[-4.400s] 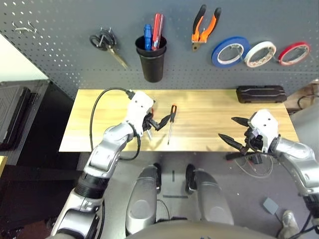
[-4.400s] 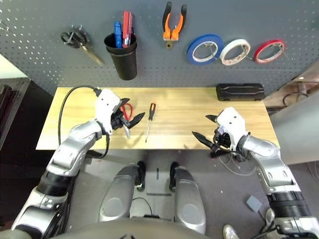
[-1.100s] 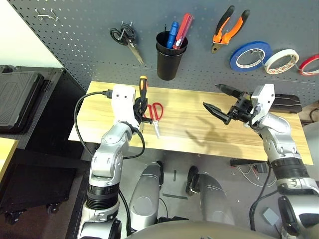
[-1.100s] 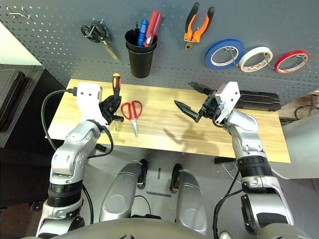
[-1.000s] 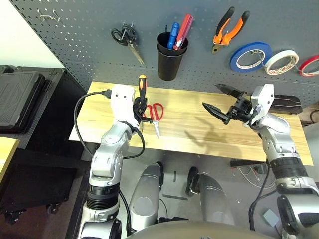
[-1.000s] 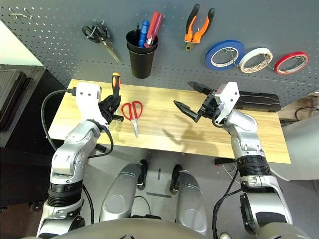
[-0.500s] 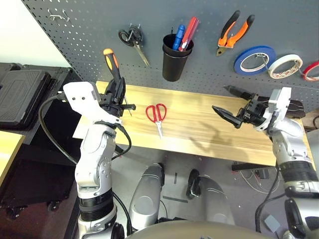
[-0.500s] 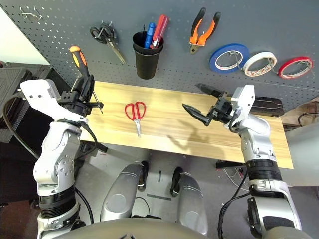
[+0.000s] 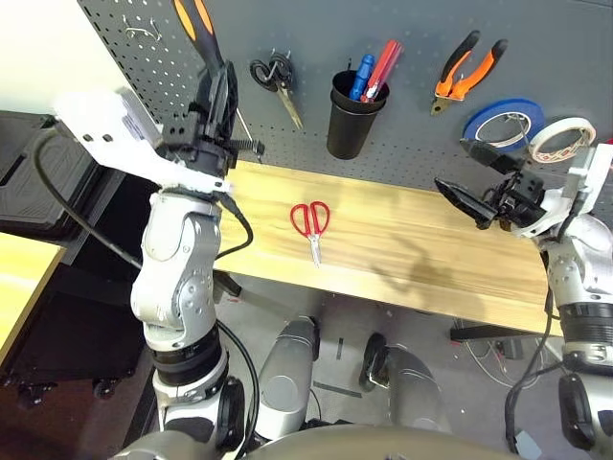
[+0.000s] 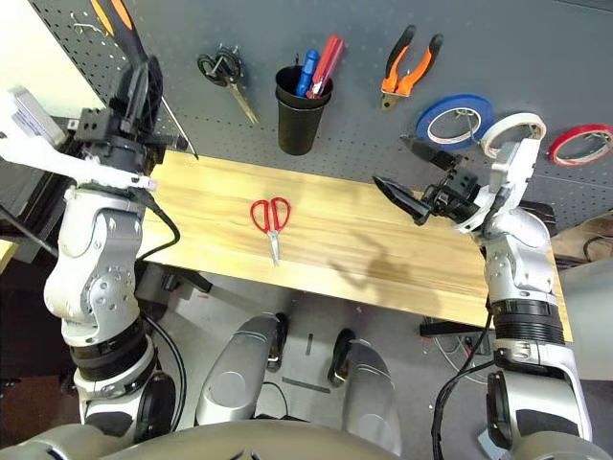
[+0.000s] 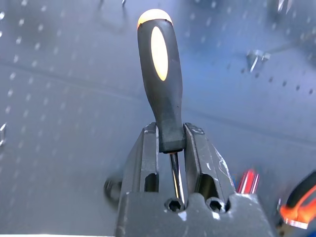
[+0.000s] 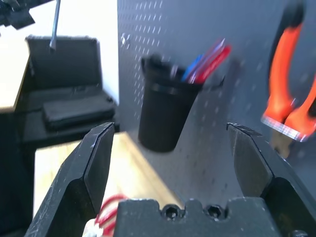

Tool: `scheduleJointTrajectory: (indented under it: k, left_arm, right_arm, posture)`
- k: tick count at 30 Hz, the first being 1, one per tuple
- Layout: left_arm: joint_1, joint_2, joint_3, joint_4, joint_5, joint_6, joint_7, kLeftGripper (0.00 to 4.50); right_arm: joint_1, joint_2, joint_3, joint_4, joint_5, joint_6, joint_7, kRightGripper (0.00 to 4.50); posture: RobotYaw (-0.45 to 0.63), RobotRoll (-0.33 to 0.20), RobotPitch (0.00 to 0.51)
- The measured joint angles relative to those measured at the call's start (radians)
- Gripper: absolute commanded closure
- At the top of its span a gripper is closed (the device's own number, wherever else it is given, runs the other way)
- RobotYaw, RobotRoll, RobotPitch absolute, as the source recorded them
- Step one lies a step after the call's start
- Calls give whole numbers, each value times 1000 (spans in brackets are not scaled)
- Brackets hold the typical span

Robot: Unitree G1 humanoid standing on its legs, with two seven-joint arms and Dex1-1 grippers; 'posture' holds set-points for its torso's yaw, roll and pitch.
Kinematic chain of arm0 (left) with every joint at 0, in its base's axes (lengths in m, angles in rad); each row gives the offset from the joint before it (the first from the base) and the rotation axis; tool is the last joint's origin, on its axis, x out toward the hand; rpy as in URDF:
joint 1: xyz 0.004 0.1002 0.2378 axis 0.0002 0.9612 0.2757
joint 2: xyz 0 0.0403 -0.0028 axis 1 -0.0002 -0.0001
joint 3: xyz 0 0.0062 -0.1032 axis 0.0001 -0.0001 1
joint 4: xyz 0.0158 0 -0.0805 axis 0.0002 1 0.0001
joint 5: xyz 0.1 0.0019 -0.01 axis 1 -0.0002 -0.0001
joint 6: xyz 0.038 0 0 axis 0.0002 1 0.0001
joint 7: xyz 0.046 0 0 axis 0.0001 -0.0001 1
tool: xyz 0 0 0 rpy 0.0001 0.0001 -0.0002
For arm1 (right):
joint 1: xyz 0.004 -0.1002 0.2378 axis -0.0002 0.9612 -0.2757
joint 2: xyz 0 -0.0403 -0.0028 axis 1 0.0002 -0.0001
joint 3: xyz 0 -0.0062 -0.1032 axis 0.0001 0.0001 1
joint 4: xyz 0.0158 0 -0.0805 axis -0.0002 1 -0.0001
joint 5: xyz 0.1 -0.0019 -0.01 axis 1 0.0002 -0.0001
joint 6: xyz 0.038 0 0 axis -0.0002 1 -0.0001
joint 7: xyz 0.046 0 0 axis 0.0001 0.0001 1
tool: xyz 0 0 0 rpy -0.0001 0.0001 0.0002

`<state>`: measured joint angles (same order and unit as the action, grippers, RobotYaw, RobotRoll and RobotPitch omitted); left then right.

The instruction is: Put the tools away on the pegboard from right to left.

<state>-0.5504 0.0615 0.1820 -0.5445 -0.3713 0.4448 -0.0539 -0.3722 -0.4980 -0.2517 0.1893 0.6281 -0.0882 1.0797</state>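
Note:
My left gripper (image 11: 170, 136) is shut on the black-and-orange screwdriver (image 11: 160, 74) near the base of its handle. It is raised in front of the pegboard (image 9: 402, 29) at the upper left, handle (image 9: 196, 24) pointing up. The red-handled scissors (image 9: 311, 222) lie flat on the wooden table (image 9: 402, 240), left of the middle. My right gripper (image 9: 453, 165) hovers open and holding nothing over the table's right part. The orange-and-black pliers (image 9: 465, 67) and the cream tape roll (image 9: 560, 139) hang on the pegboard.
A black cup (image 9: 352, 120) on the board holds blue and red tools. Black-handled scissors (image 9: 273, 77) hang to its left, and bare metal hooks (image 9: 144, 29) sit further left. A blue tape roll (image 9: 503, 120) and a red one (image 10: 579, 144) flank the cream roll.
My left arm has lifted the screwdriver from just above the table up and left to the pegboard. The right gripper stays open and has risen. The camera has tilted.

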Motion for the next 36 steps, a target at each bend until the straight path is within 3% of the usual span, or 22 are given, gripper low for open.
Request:
scheduleJointTrajectory:
  k: [21,36]
  left_arm:
    - [-310,-73,-47,399,23,-165,0,3928]
    - [-486,-129,-65,860,85,-449,-41,3928]
  right_arm:
    - [46,2,-35,-71,3,27,-81,0]
    - [22,29,-34,-61,-52,6,-126,0]
  posture:
    - [179,0,138]
    - [156,0,158]
